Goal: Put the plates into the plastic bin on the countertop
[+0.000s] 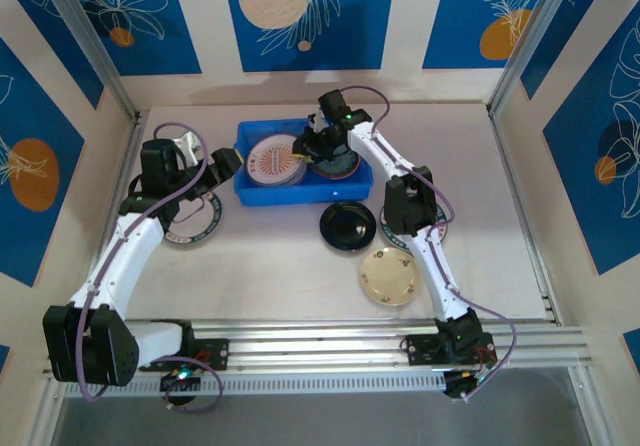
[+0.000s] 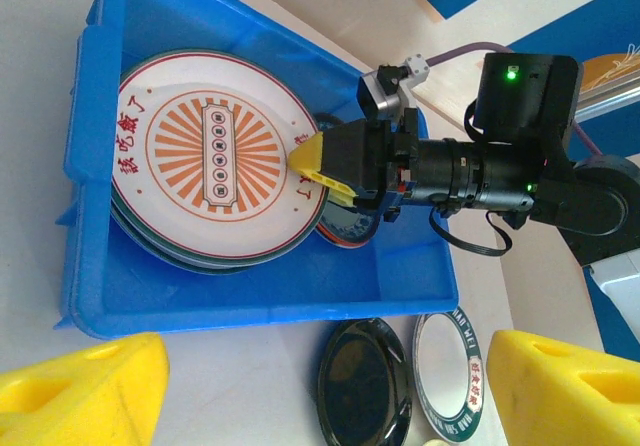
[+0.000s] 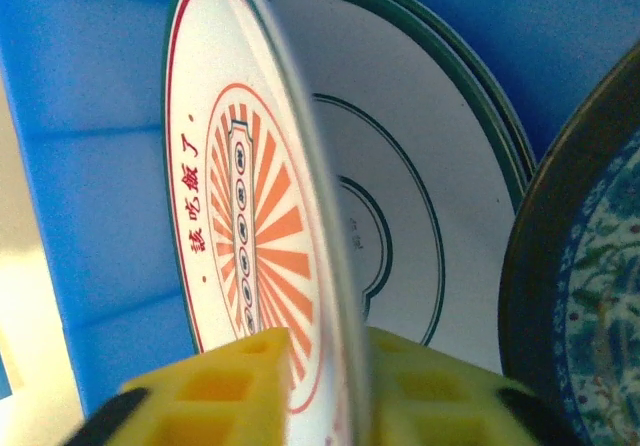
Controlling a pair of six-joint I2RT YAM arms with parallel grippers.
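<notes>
The right pincer (image 3: 348, 361) is opening around the rim of the orange-sunburst plate (image 2: 215, 151), which is tilted above a stack of plates (image 3: 430, 196) in the left half of the blue plastic bin (image 2: 250, 296). A teal-patterned plate (image 3: 590, 296) is lying beside the stack. The left pincer (image 2: 325, 366) is hovering wide open and empty just beside the bin's left end. A black plate (image 1: 348, 227) and a cream plate (image 1: 389, 275) are resting on the table (image 1: 270, 266).

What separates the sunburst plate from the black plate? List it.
The sunburst plate is white with orange rays; the black plate is glossy black. The sunburst plate sits on a stack in the blue bin, its rim between the right gripper's fingers; the black plate lies free on the countertop. Both are round.
</notes>
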